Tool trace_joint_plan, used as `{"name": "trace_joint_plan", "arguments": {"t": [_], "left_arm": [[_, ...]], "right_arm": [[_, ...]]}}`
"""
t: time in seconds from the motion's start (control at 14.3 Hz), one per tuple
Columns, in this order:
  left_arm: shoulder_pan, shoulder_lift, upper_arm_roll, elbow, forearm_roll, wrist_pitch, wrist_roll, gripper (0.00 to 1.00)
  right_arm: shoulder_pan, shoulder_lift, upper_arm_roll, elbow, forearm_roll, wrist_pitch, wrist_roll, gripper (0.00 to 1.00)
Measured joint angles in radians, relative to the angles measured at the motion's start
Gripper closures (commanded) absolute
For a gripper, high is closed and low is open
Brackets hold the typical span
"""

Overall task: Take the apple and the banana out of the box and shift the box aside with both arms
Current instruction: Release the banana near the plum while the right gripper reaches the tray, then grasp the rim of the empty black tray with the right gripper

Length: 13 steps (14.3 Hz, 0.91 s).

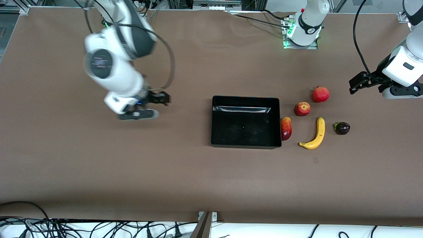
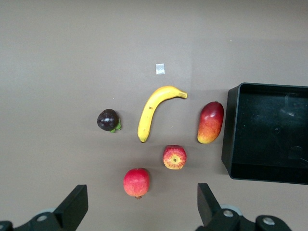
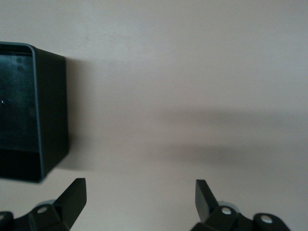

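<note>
The black box (image 1: 246,98) sits open at mid-table. The yellow banana (image 1: 315,134) and the red apple (image 1: 302,108) lie on the table beside it, toward the left arm's end. My left gripper (image 1: 356,83) is open and empty, up over the table past the fruits. In the left wrist view (image 2: 142,188) it shows the banana (image 2: 154,111), the apple (image 2: 174,157) and the box (image 2: 230,130). My right gripper (image 1: 162,98) is open and empty, over bare table toward the right arm's end. In its wrist view (image 3: 139,183) the box's wall (image 3: 52,106) shows.
A red-yellow mango (image 1: 286,128) lies against the box's wall. A red pomegranate (image 1: 320,94) lies farther from the camera than the apple. A small dark purple fruit (image 1: 342,128) lies beside the banana. Cables hang along the table's front edge.
</note>
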Motion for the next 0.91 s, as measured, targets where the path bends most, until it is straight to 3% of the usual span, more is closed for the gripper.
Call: {"name": "trace_joint_plan", "arguments": {"t": [0.35,0.7,0.91], "left_arm": [[0.0,0.005,-0.002,0.0,0.0,-0.033,0.001,0.0],[0.0,0.004,-0.003,0.002,-0.009,-0.111,0.003,0.0],[-0.006,0.003,-0.008,0.016,-0.017,-0.131,0.004,0.0]], "right_arm": [[0.171,0.189,0.001,0.008,0.0,0.295,0.279,0.0],[0.256,0.335,-0.003,0.124,-0.001,0.349,0.411,0.03],[0.259,0.376,-0.006,0.142,-0.014,0.375,0.411,0.17]]}}
